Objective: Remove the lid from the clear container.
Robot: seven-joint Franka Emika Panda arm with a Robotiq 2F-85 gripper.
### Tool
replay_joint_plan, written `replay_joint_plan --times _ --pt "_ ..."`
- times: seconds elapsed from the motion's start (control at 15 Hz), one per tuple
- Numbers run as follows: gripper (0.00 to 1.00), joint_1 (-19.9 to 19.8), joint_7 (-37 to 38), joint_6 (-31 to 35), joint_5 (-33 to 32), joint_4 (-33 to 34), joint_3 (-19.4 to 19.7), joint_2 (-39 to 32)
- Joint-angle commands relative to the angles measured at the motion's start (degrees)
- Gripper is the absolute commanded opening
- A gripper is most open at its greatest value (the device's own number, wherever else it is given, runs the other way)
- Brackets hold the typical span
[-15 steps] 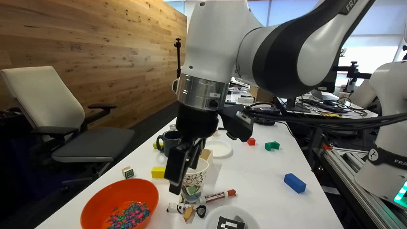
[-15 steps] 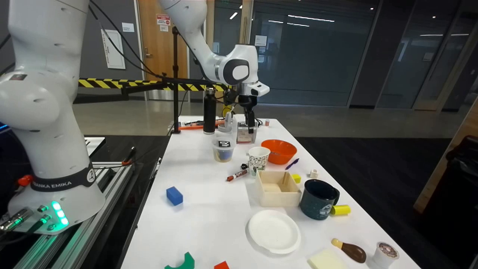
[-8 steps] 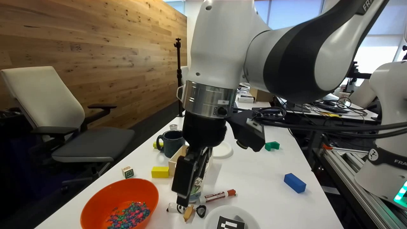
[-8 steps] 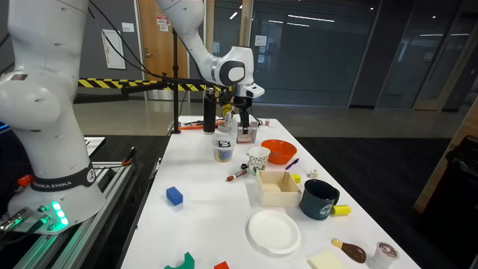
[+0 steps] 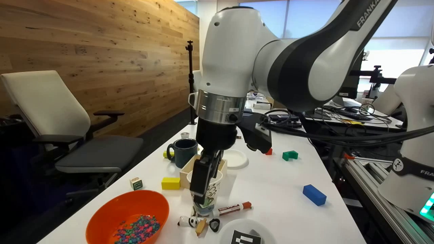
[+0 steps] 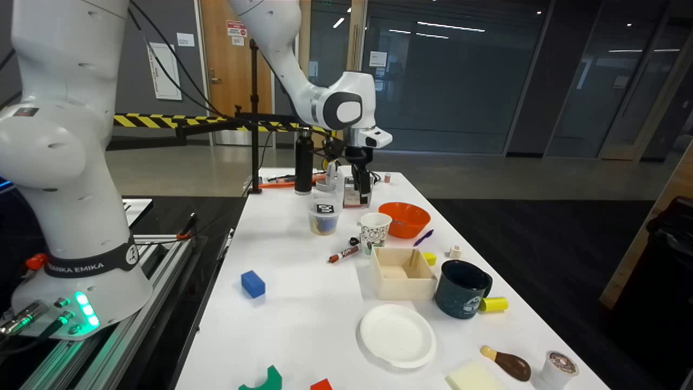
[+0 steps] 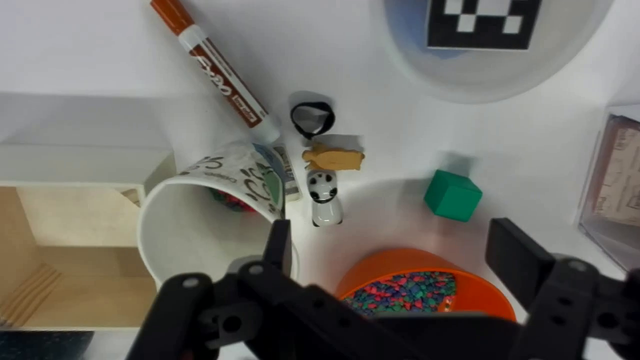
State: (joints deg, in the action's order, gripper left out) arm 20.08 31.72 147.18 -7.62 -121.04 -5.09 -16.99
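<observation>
The clear container is a round see-through tub with blue and tan contents. Its pale lid is on top and bears a black-and-white marker. The tub also shows at the bottom edge in an exterior view and, cut off by the top edge, in the wrist view. My gripper is open with nothing between its fingers. It hangs above the table near the orange bowl and paper cup, apart from the tub. It also shows in both exterior views.
The paper cup stands beside one finger, the orange bowl of small coloured bits below. A green block, panda figure, marker pen and clear box lie around. A wooden box and mug stand farther off.
My gripper swung toward the tub's side about half a second ago and has since moved back, now a little lower than a second ago. The tub, its lid and the other objects have not moved.
</observation>
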Motion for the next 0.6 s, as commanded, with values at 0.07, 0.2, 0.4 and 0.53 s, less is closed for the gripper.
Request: replay_joint_plan --times 0.07,0.2,0.4,0.53 --pt "1.0 0.24 -0.42 -0.91 -4.87 -3.98 1.96 1.44" --pt "1.0 0.7 0.52 -0.71 -6.18 -5.28 2.23 1.44" --pt "1.0 1.56 1.31 -0.59 -7.1 -7.69 1.82 2.3" --pt "1.0 2.12 1.41 -0.51 -7.04 -9.02 1.37 2.66"
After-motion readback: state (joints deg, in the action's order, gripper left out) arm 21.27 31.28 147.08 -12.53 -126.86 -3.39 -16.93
